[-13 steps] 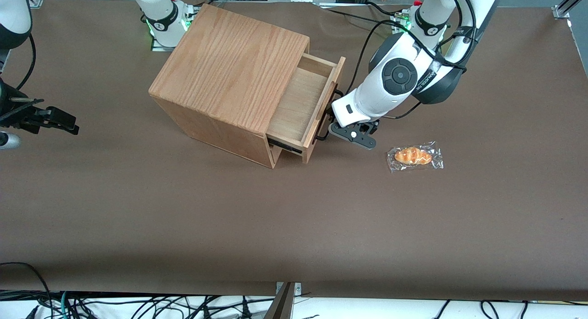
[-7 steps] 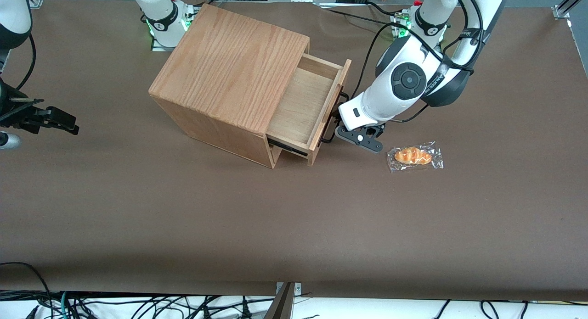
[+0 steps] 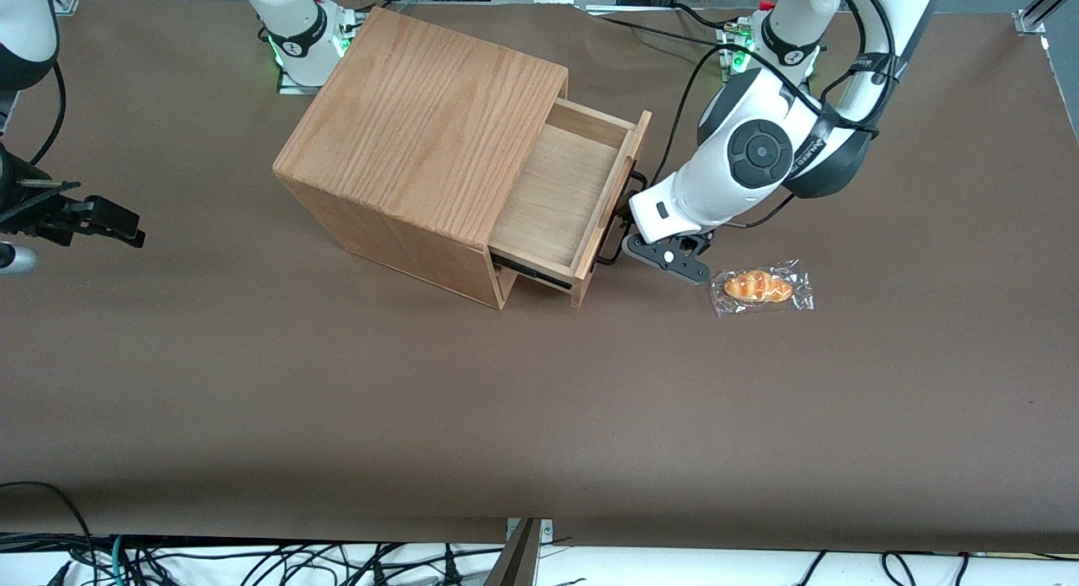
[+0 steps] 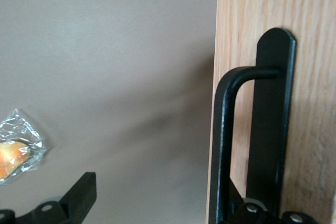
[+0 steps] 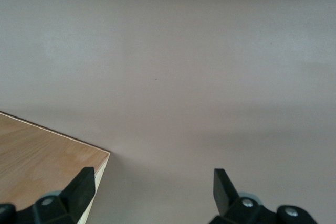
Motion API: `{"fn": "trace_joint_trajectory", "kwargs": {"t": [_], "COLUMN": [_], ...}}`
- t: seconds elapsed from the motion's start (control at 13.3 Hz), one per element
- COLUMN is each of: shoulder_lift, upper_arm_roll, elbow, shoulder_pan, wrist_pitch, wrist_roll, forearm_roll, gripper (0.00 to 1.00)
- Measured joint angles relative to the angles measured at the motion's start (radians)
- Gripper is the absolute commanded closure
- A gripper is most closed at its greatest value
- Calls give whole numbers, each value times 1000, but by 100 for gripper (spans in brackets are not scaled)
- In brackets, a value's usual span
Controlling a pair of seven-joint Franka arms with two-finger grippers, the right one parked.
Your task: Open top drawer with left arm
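gripper (image 3: pixel 628 242), centre-right of frame, fingers spread, one hooked inside handle (image 4: pixel 227 129); top drawer (image 3: pixel 560 202) mid-pull, next: continue straight outward.

A brown bench (image 3: pixel 337 417) carries a small bread roll sealed in a clear plastic wrapper (image 3: pixel 761 287), lying flat toward the working arm's end, nearer the front camera than the oak cabinet (image 3: pixel 421 122). The wrapper's crinkled edge also shows in the left wrist view (image 4: pixel 18 145). Black cables (image 3: pixel 253 561) tangle along the bench's near edge.
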Motion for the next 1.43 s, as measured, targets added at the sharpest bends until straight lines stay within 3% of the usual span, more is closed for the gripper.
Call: {"fn": "trace_joint_trajectory", "kwargs": {"t": [1.43], "shoulder_lift": [-13], "upper_arm_roll": [39], "elbow": [-1], "shoulder_pan": [34], "wrist_pitch": [-37], "wrist_roll": [66], "forearm_roll": [-6], "gripper": [0]}}
